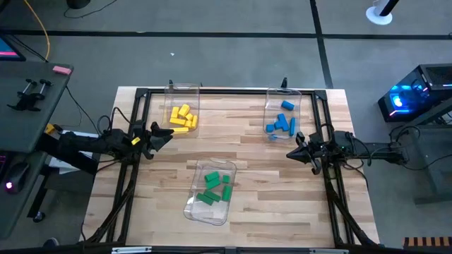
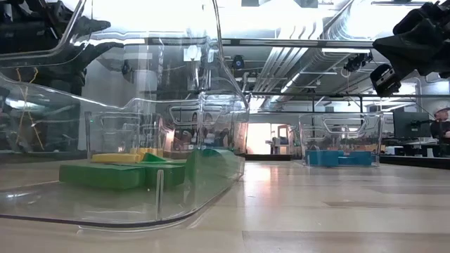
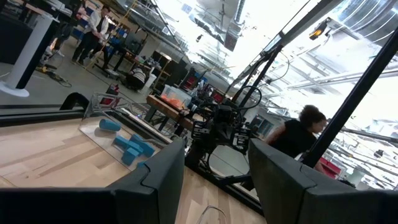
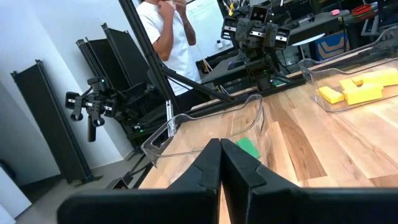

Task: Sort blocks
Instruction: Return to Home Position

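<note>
Blocks in yellow (image 1: 182,118) are lying at two o'clock from our left gripper (image 1: 164,135), fingers (image 3: 155,180) partly open; blocks in blue (image 1: 281,124) at eleven from our right gripper (image 1: 293,152), fingers (image 4: 205,174) pressed together.

Yellow blocks (image 1: 183,118) are piled in the far left bin (image 1: 183,87), blue blocks (image 1: 282,124) are strewn in the far right bin (image 1: 283,92), and green blocks (image 1: 215,188) are laid flat in the near middle bin (image 1: 205,215) — mostly short bars, each colour kept well apart.
</note>
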